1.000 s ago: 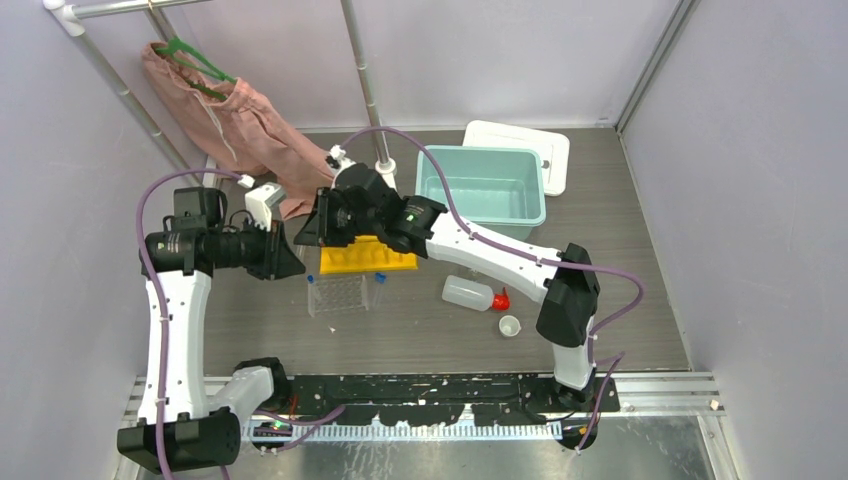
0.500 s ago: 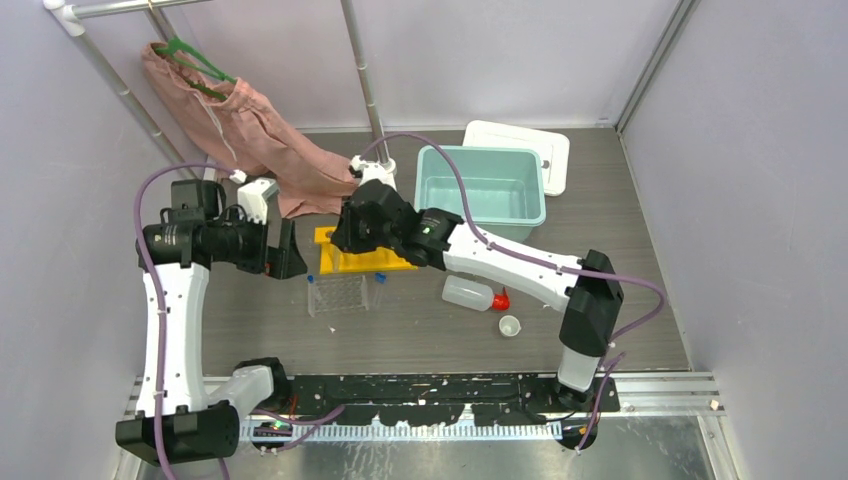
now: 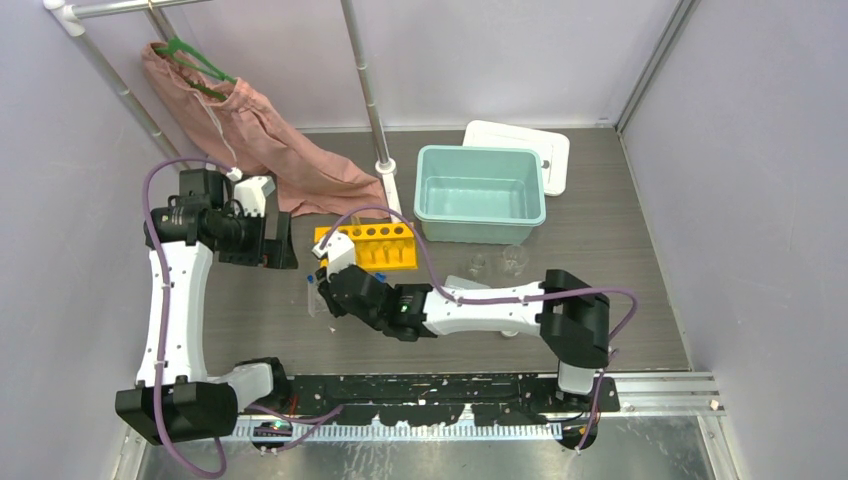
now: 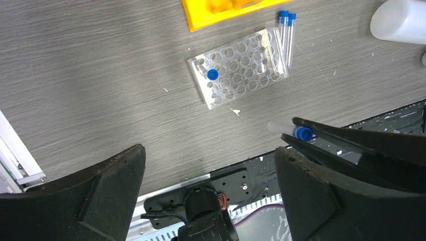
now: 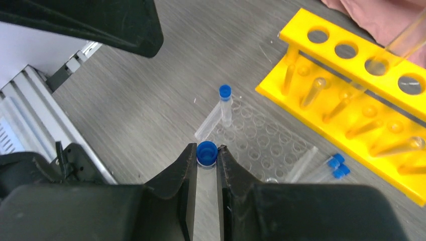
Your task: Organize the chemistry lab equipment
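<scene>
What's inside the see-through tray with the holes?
One blue-capped tube stands in a hole near a corner of the tray. The other holes look empty. From above, the right arm hides part of it.

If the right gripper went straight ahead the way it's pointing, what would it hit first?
Probably the clear well tray, near the blue-capped tube standing in it; the held tube in the right gripper would touch first. Depth is unclear.

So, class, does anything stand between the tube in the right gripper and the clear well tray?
Nothing visible does. The right gripper holds the capped tube near the well tray; another tube stands in one well.
</scene>
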Action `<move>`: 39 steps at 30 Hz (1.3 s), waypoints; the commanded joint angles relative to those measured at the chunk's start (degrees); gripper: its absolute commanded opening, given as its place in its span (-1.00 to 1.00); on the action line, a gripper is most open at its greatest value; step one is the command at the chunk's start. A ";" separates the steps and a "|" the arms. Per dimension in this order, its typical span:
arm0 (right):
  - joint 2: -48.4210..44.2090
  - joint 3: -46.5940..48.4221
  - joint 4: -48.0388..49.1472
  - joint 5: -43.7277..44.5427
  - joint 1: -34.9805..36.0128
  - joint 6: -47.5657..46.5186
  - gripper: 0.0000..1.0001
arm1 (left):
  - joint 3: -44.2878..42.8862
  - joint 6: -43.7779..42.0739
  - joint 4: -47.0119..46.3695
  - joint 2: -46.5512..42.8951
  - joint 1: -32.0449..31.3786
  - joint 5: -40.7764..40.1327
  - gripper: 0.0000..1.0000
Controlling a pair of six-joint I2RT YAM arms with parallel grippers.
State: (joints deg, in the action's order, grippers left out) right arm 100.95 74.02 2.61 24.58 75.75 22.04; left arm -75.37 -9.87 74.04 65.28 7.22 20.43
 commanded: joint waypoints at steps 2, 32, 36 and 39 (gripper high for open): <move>3.49 1.65 12.52 4.29 0.16 -4.80 -0.99 | -0.79 -0.28 -0.82 -1.46 -0.02 -1.39 0.99; 16.25 6.23 20.71 5.09 1.04 -8.07 -0.99 | -0.05 -2.62 -0.56 -0.02 0.05 -0.92 0.99; 16.96 5.95 21.88 5.02 1.07 -8.18 -0.99 | -0.02 -2.92 -0.46 0.20 0.02 -1.14 0.98; 17.38 5.77 22.49 4.98 1.05 -8.62 -0.99 | -0.09 -3.11 -0.27 0.20 -0.01 -1.20 0.98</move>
State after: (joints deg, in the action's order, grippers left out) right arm 118.41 78.39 20.25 28.05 76.44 14.68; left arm -75.05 -11.62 74.08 65.52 7.22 19.40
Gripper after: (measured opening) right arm 0.223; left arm 0.994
